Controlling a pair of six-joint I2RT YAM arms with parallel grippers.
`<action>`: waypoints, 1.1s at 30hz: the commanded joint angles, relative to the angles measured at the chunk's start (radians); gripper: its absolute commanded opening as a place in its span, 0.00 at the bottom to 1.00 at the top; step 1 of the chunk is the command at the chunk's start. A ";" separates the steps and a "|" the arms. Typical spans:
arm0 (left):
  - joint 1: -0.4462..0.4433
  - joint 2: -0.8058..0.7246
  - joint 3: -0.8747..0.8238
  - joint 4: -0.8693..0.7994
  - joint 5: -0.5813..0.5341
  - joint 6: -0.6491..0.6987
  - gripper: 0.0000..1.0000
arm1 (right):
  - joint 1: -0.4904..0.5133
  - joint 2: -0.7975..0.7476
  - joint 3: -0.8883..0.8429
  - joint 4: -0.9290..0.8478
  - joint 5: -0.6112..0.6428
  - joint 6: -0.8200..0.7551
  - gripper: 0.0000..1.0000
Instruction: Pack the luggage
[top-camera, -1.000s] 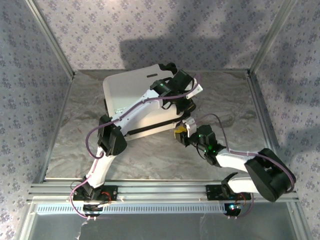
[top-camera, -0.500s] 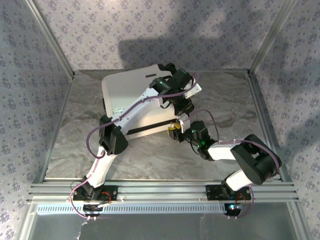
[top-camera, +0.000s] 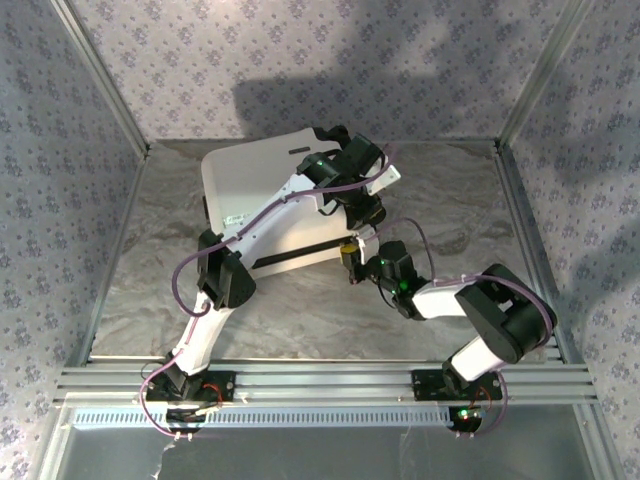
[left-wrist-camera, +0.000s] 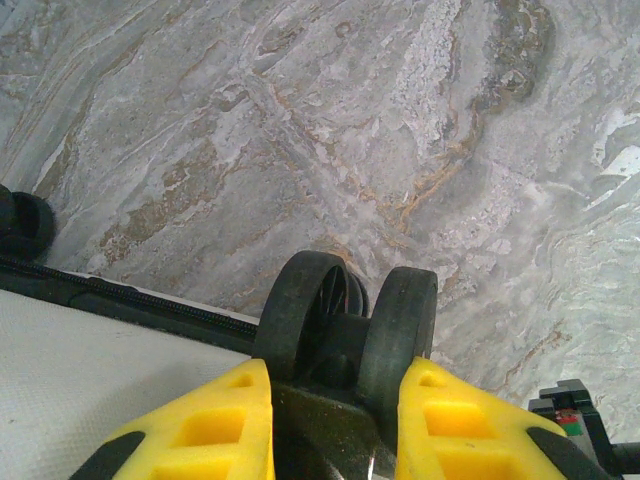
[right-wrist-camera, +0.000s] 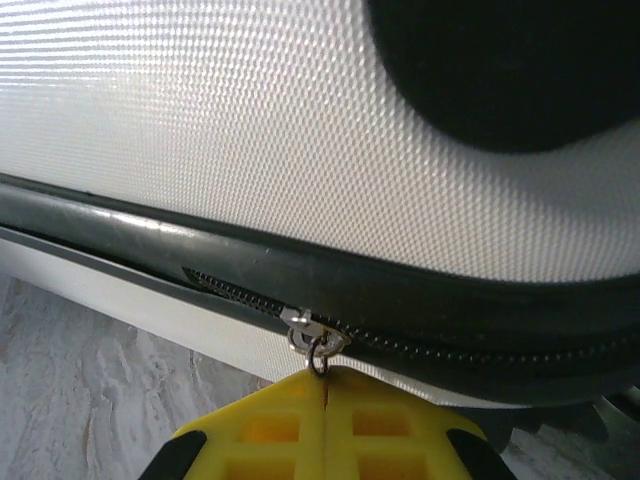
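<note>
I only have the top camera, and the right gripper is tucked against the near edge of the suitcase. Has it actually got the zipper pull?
Observer: Yes. In the right wrist view the right gripper is shut, and the metal ring of the zipper pull runs straight into the seam between its yellow fingertips.
Operator: And the left one, what is it on?
Observer: The left gripper holds a black twin wheel at a corner of the luggage, with a yellow finger on each side of the wheel's mount.
</note>
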 joint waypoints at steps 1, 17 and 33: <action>0.009 -0.002 0.038 -0.056 -0.020 -0.028 0.02 | -0.010 -0.071 -0.017 0.002 0.056 -0.021 0.00; 0.013 -0.055 -0.065 -0.003 -0.004 -0.056 0.01 | -0.095 -0.143 -0.061 -0.032 0.247 0.061 0.00; 0.014 -0.039 0.004 -0.056 -0.026 -0.050 0.17 | -0.094 -0.183 -0.124 0.012 0.098 0.021 0.00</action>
